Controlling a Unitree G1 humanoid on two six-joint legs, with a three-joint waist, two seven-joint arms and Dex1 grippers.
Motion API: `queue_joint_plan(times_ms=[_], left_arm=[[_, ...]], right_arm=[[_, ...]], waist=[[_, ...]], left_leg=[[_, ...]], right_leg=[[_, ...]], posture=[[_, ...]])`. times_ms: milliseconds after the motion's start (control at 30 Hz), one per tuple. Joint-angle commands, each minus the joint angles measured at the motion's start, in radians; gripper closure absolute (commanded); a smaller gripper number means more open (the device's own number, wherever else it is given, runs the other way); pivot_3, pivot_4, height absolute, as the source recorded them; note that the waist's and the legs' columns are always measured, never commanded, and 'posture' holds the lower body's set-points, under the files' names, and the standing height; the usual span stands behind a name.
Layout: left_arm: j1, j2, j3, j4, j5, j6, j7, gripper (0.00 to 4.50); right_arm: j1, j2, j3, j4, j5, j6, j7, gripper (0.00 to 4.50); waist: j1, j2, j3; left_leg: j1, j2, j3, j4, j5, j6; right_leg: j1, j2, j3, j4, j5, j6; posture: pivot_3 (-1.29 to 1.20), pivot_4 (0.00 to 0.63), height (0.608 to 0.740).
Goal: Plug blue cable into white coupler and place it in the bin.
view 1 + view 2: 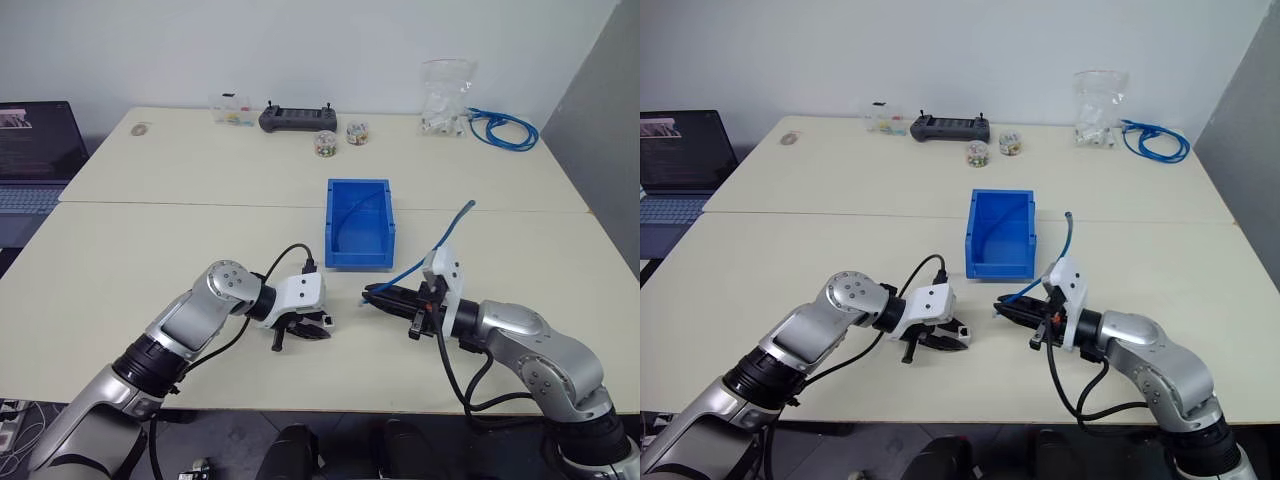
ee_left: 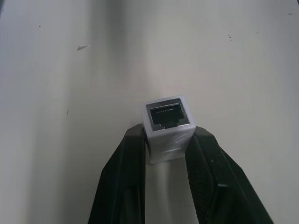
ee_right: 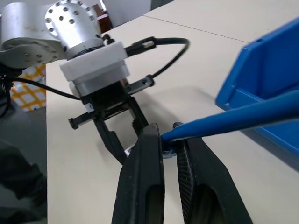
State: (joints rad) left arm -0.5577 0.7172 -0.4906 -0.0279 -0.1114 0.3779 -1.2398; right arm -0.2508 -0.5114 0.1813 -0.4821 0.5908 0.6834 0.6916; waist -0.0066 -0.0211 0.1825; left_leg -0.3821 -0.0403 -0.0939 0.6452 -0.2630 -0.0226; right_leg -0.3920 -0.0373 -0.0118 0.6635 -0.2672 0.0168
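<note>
Not mated yet. Left gripper pinches the white coupler, socket facing out; right gripper is clamped on the blue cable near its plug end. Tips near, apart. The bin sits just behind; plugging and dropping remain.

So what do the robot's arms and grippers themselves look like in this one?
Both arms are silver-grey metal segments with black joints. Each wrist carries a white boxy housing with a looping black cable. The left gripper and right gripper each have two slim black fingers with textured inner pads.
</note>
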Motion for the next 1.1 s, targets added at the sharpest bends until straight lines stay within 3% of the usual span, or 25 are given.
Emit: queue_joint_plan(times_ms=[33, 433, 1100], left_arm=[[0.007, -0.01, -0.021, 0.015, 0.031, -0.002, -0.024, 3.63], [0.011, -0.025, -0.008, 0.02, 0.045, 0.005, -0.038, 3.63], [0.019, -0.044, 0.002, 0.049, 0.061, 0.003, -0.06, 3.63]], right_arm=[[-0.068, -0.004, 0.069, 0.026, -0.058, -0.037, 0.059, 4.4], [-0.169, 0.053, 0.176, 0.23, -0.193, -0.141, 0.155, 4.4], [-0.191, 0.08, 0.273, 0.271, -0.341, -0.195, 0.218, 4.41]], waist=[[-0.001, 0.0, 0.0], [-0.002, 0.0, 0.0], [-0.005, 0.001, -0.003]], left_leg=[[0.0, 0.0, 0.0, 0.0, 0.0, 0.0], [0.001, 0.0, -0.001, 0.0, 0.0, 0.0], [0.003, 0.0, -0.001, 0.0, 0.0, 0.0]], right_leg=[[0.001, 0.0, 0.0, 0.0, 0.0, 0.0], [0.001, 0.0, -0.001, 0.0, 0.0, 0.0], [0.003, 0.0, -0.001, 0.001, 0.001, -0.002]], posture=[[0.0, 0.15, 0.74], [0.0, 0.15, 0.74], [0.0, 0.15, 0.74]])
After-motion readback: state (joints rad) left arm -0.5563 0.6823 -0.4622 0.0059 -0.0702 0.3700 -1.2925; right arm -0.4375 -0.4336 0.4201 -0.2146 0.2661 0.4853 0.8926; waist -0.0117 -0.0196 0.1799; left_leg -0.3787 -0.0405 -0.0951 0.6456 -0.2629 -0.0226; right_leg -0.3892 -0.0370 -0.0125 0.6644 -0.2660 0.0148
